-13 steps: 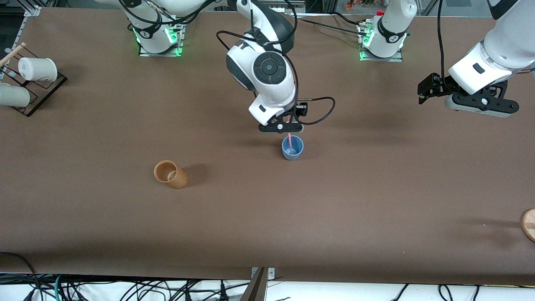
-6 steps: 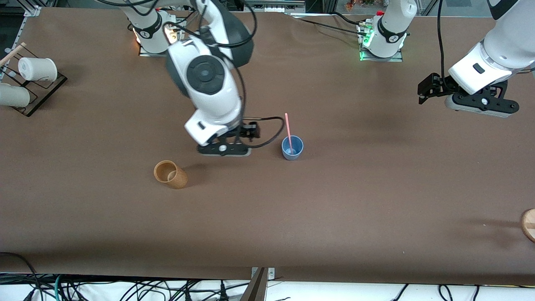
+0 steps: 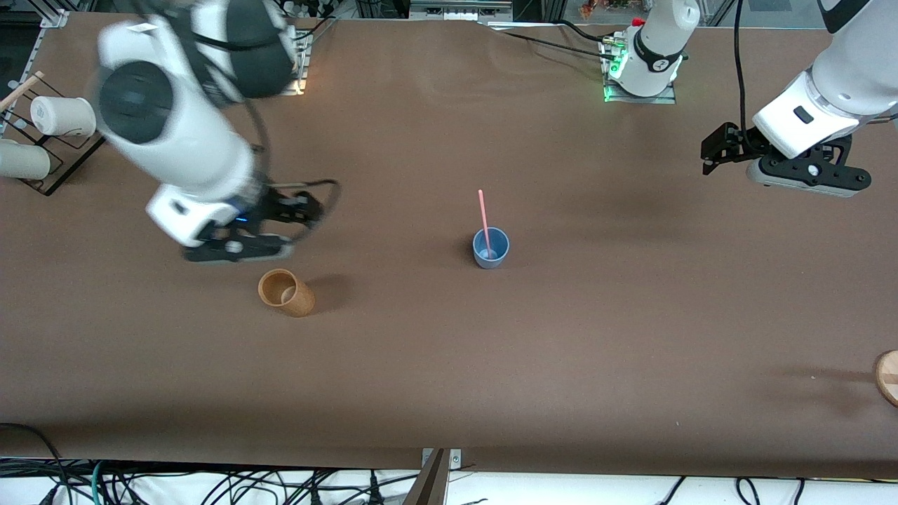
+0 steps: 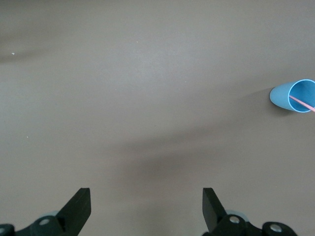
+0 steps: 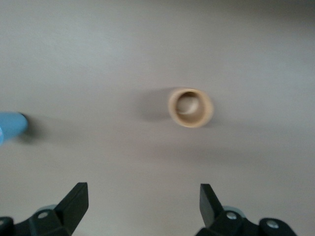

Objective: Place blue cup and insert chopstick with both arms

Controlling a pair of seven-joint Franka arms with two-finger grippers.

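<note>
The blue cup (image 3: 491,249) stands upright mid-table with the pink chopstick (image 3: 483,210) standing in it, leaning on the rim. My right gripper (image 3: 235,254) is open and empty, up over the table beside the tan cup, well away from the blue cup. The right wrist view shows it open (image 5: 141,194), with the blue cup (image 5: 10,127) at the edge. My left gripper (image 3: 807,184) waits open and empty over the left arm's end of the table. The left wrist view shows it open (image 4: 145,196), with the blue cup (image 4: 288,96) and chopstick (image 4: 302,103) far off.
A tan-brown cup (image 3: 286,292) stands nearer the front camera than my right gripper; it also shows in the right wrist view (image 5: 191,107). White cups (image 3: 62,116) sit on a rack at the right arm's end. A wooden disc (image 3: 888,377) lies at the left arm's end.
My right gripper let go of the chopstick, which stays in the blue cup, and swung away toward the right arm's end, to beside the tan cup. The left arm has not moved.
</note>
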